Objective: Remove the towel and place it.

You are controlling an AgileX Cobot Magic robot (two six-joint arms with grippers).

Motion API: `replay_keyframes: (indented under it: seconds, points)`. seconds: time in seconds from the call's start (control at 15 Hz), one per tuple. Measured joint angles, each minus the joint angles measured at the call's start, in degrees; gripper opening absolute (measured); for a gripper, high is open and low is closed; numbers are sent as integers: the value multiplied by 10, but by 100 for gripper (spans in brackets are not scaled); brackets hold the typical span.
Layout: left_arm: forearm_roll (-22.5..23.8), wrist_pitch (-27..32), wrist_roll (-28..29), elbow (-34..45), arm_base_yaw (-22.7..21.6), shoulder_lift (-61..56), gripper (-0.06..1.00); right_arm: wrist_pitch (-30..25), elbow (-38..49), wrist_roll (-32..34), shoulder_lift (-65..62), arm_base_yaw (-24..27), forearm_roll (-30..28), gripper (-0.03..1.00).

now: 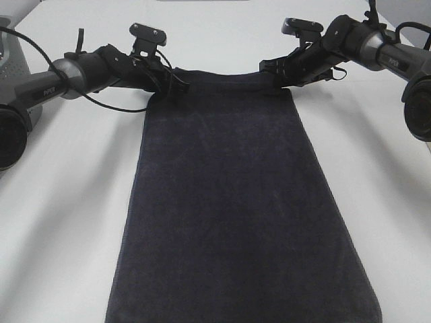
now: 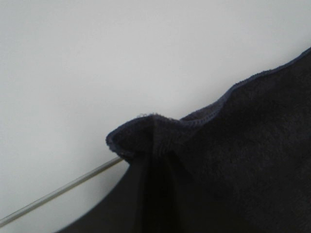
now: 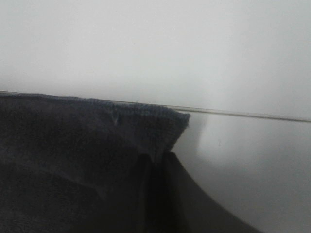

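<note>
The dark charcoal-navy towel [image 1: 236, 208] lies spread lengthwise down the white table, its near end running off the front of the exterior view. My left gripper [image 1: 176, 85] is shut on the towel's far left corner [image 2: 141, 138]. My right gripper [image 1: 275, 81] is shut on the far right corner [image 3: 165, 128]. The far edge between the two grippers is lifted a little and sags. In both wrist views the fingers are dark shapes pinched on bunched cloth.
The grey perforated basket [image 1: 12, 60] stands at the far left edge behind the left arm. White table [image 1: 67, 202] lies on both sides of the towel. A black cable [image 1: 108, 104] loops under the left arm.
</note>
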State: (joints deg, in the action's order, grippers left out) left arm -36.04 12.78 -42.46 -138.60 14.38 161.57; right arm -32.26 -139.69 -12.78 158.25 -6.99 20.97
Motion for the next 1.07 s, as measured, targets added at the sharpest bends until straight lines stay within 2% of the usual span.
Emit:
replay_keyframes:
  seconds: [0.07,0.13,0.27,0.4,0.6,0.67,0.73,0.87,0.93,1.07]
  points:
    - [0,-5,-1,0,0,2,14,2,0,0,0,0,1,16]
    - [-1,-12,-1,0,0,4,22,13,0,0,0,0,6,27]
    - [-2,-29,-1,0,0,6,44,32,0,0,0,0,17,51]
    - [-3,-43,13,0,-1,6,59,36,0,0,0,0,21,62]
    - [-1,-41,29,0,-1,1,65,2,-1,-4,-4,0,19,65]
    - [10,5,30,0,-2,-28,66,-58,-4,-14,-25,0,11,65]
    - [14,29,32,0,-3,-40,66,-76,-4,-14,-34,0,7,65]
    - [34,139,76,0,-7,-98,69,-148,-5,-14,-87,0,-11,68]
    - [60,197,123,0,-10,-127,69,-197,-7,-14,-120,0,-15,69]
    - [153,324,249,-1,-11,-186,69,-292,-10,-14,-176,0,-15,70]
